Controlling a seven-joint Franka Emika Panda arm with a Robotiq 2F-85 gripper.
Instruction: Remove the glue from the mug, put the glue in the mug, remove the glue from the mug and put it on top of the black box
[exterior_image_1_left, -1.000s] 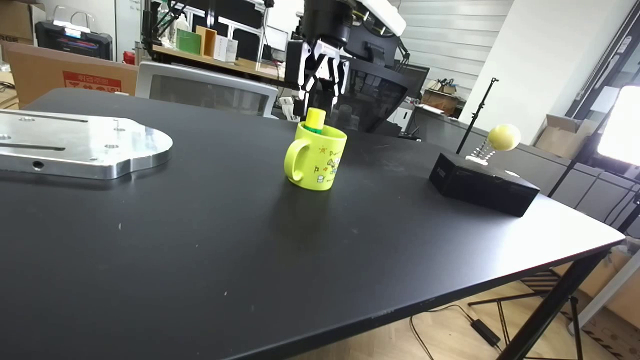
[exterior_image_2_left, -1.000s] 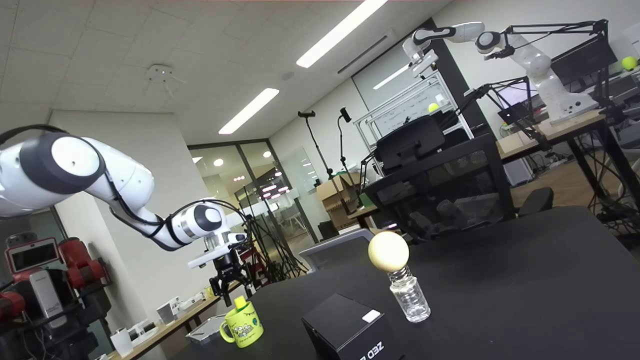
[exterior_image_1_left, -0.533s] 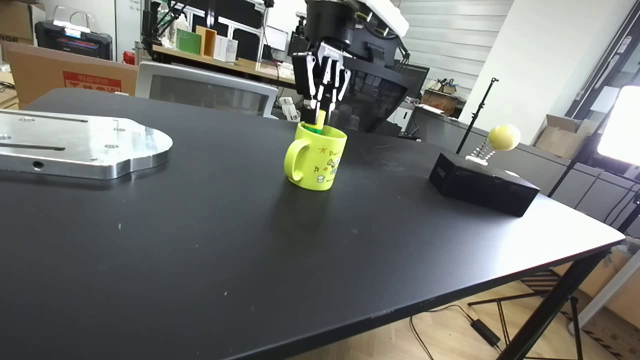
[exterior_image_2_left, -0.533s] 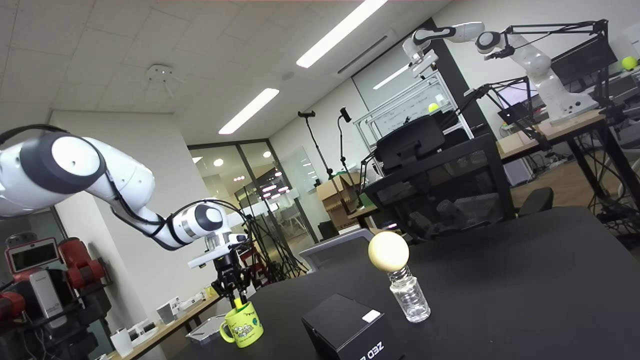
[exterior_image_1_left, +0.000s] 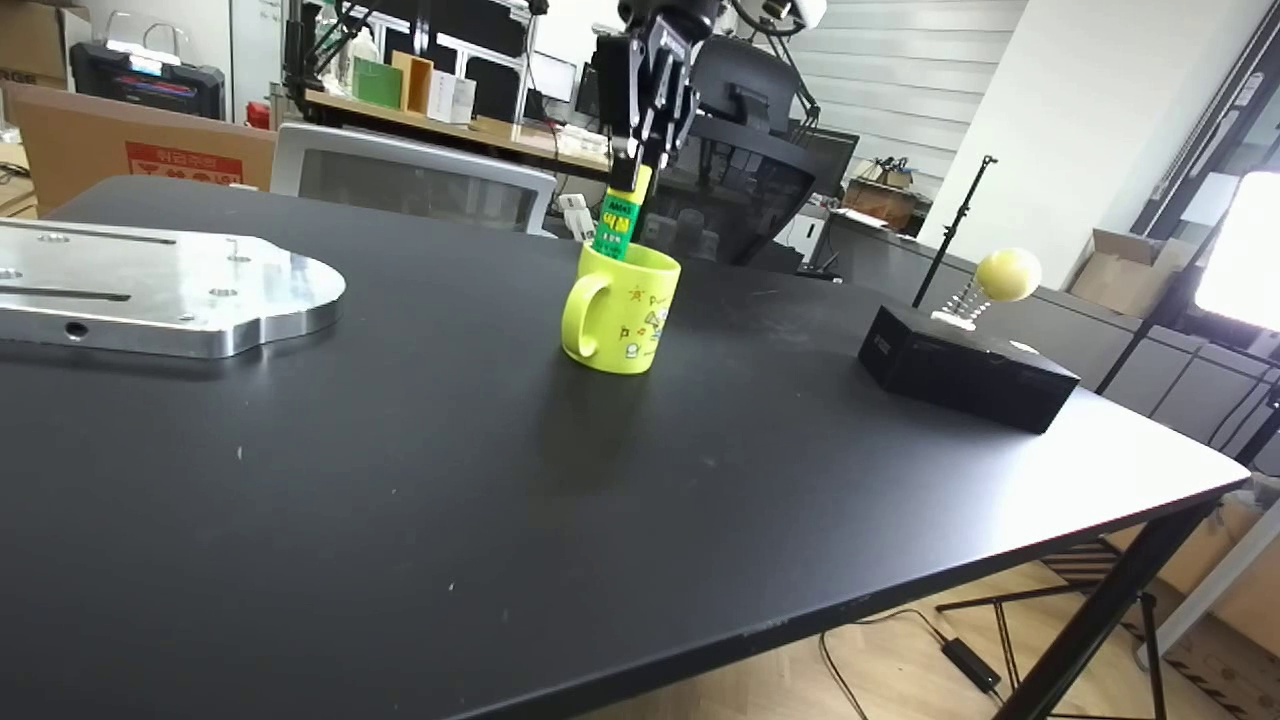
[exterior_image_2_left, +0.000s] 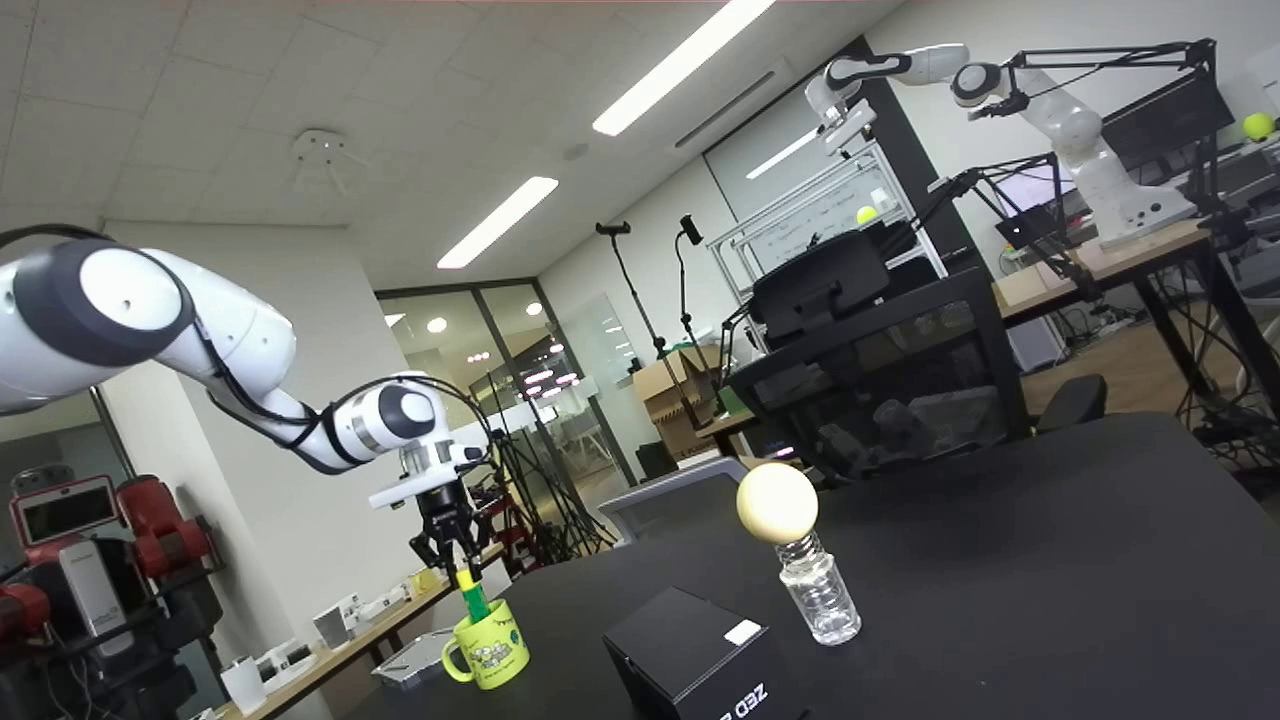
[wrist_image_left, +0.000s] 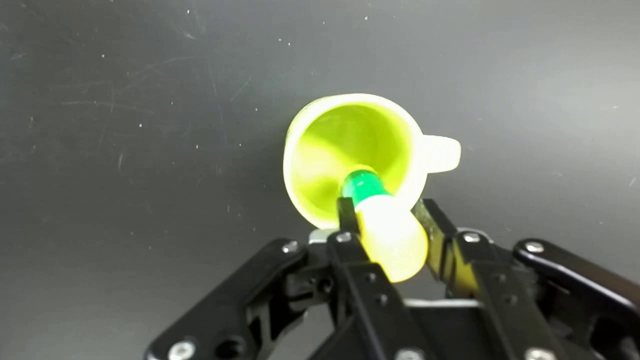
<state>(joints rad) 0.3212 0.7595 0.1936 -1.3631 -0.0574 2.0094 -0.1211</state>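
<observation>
My gripper (wrist_image_left: 387, 204) is shut on the yellow end of the glue (wrist_image_left: 392, 235), one finger on each side. In both exterior views the glue (exterior_image_1_left: 614, 225) leans and stands well above the rim of the yellow-green mug (exterior_image_1_left: 618, 315), its green label showing. The mug's rim hides the glue's lower end in the exterior views. From the wrist, the green part lies over the mug's opening (wrist_image_left: 350, 135), near its wall. The mug rests upright on the dark table. The black box (exterior_image_1_left: 965, 375) lies apart from it, also seen in an exterior view as a black box (exterior_image_2_left: 690, 640).
A silver metal plate (exterior_image_1_left: 160, 290) lies on the table on the mug's handle side. Close to the black box stands a pale yellow ball (exterior_image_2_left: 778, 503) on a clear bottle (exterior_image_2_left: 822, 595). Office chairs (exterior_image_1_left: 410, 180) stand beyond the table's edge.
The gripper came down around the glue, closed on it and rose, drawing it partly up and tilting it. The mug has shifted slightly; box, ball and plate stay put.
</observation>
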